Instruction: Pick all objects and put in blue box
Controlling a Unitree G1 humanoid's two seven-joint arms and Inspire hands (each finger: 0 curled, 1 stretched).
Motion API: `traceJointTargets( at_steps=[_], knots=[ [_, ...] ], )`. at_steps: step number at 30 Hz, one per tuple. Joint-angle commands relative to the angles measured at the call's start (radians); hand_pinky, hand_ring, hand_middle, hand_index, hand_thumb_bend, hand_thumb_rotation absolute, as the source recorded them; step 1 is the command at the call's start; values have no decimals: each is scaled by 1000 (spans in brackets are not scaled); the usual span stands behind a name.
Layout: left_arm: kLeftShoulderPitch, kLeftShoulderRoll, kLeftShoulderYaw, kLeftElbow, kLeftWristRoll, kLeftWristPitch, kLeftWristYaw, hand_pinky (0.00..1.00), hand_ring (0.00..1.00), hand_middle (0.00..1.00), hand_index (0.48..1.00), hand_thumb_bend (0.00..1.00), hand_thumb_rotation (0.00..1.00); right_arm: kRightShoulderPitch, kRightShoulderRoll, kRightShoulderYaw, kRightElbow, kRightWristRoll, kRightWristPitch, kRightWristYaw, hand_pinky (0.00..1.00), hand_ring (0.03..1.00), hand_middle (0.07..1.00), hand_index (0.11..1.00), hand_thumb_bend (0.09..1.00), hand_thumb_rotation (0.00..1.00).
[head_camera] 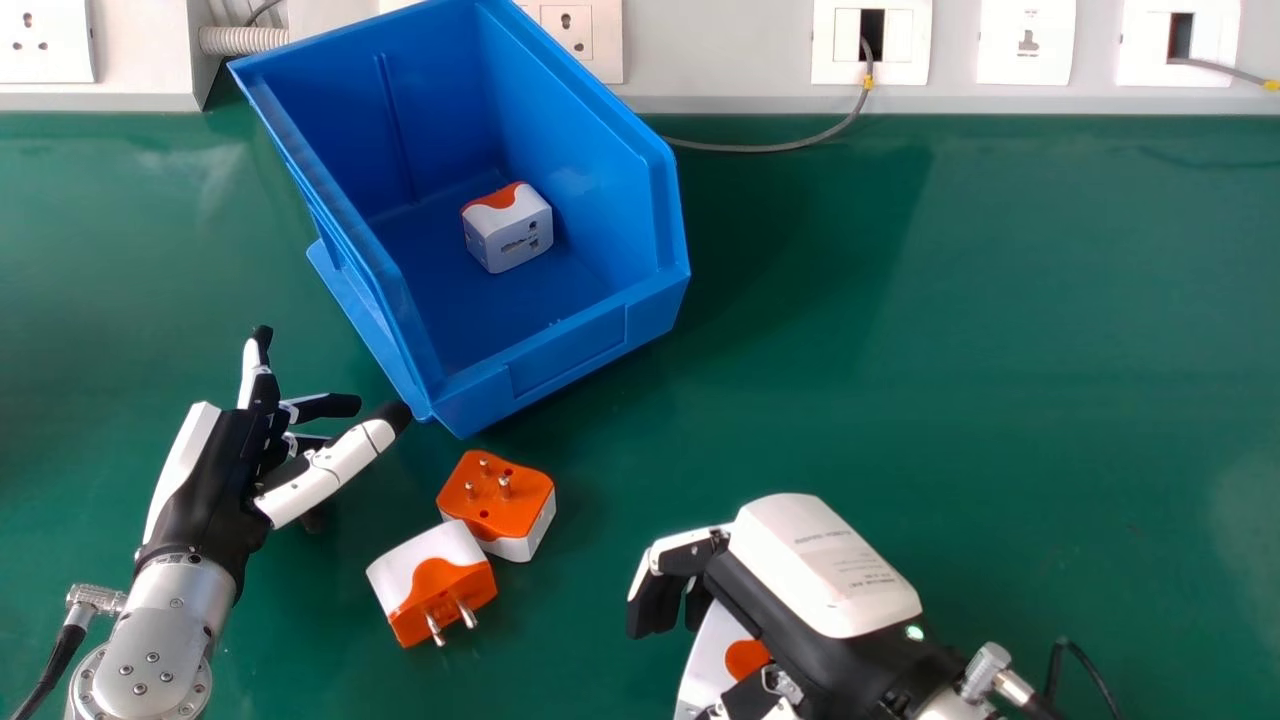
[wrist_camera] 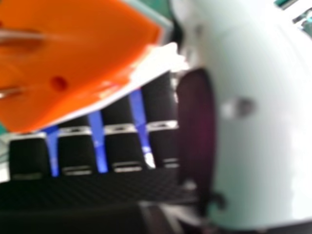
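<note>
Bottom edge of the head view, right of centre: right hand (head_camera: pixel 825 565), back of hand up, fingers bent down over a white-and-orange adapter (head_camera: pixel 712 655). Grip partly covered by the hand itself; adapter looks held between fingers and thumb. In the right hand view its orange face fills the upper left, metal pins pointing to that frame's left edge, dark fingers (wrist_camera: pixel 75 153) behind it, pale thumb (wrist_camera: pixel 258 122) at right.

Lower left of the head view: left hand (head_camera: pixel 225 480), fingers extended and spread, nothing in its grasp. Thumb angled toward the upper right, its tip by the blue box's near corner.

Between the two hands, lower centre-left: two more adapters on the green table (head_camera: pixel 950 350). The nearer adapter (head_camera: pixel 440 580) lies tilted, two pins aimed down the frame. The farther adapter (head_camera: pixel 500 500), just above and right of it, sits orange face up, three pins upright; the pair's edges meet in the view.

Upper centre-left: blue box (head_camera: pixel 565 350), set at an angle, its low front toward the bottom of the frame. Inside, on the floor of the box, one white adapter (head_camera: pixel 510 230) with an orange patch on top, well apart from the front wall.

Top edge: wall sockets (head_camera: pixel 1025 40); grey cable (head_camera: pixel 765 148) running down behind the box.
</note>
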Motion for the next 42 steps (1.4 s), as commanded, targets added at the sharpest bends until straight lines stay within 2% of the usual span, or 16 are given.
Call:
traceJointTargets(
  at_steps=[1, 7, 10, 21, 24, 30, 42],
  knots=[
    [62, -38, -51, 69, 37, 69, -58, 549, 653, 785, 848, 763, 539, -43, 9, -30, -10, 8, -23, -43, 331, 454, 530, 507, 498, 0],
    [65, -34, -53, 63, 41, 68, -59, 549, 653, 785, 848, 763, 539, -75, 17, -50, 2, -4, -28, -85, 330, 453, 533, 496, 497, 0],
    [61, -35, -54, 73, 43, 64, -57, 549, 653, 785, 848, 763, 538, -82, 19, -55, 2, -5, -32, -104, 332, 453, 533, 493, 498, 0],
    [57, -37, -53, 79, 40, 65, -58, 549, 652, 785, 848, 763, 538, -118, 50, -76, 16, 17, -82, -163, 349, 452, 527, 483, 499, 0],
    [60, -38, -52, 71, 39, 68, -57, 549, 652, 785, 848, 762, 538, -123, 55, -81, 24, 16, -94, -172, 353, 452, 527, 480, 500, 0],
    [58, -38, -53, 72, 40, 71, -58, 549, 651, 785, 848, 761, 537, -148, 60, -104, 34, 18, -102, -188, 357, 451, 526, 478, 500, 0],
    [53, -40, -54, 81, 42, 64, -56, 549, 652, 784, 848, 761, 536, -275, 104, -125, 23, -1, -125, -240, 373, 456, 522, 468, 501, 0]
  ],
)
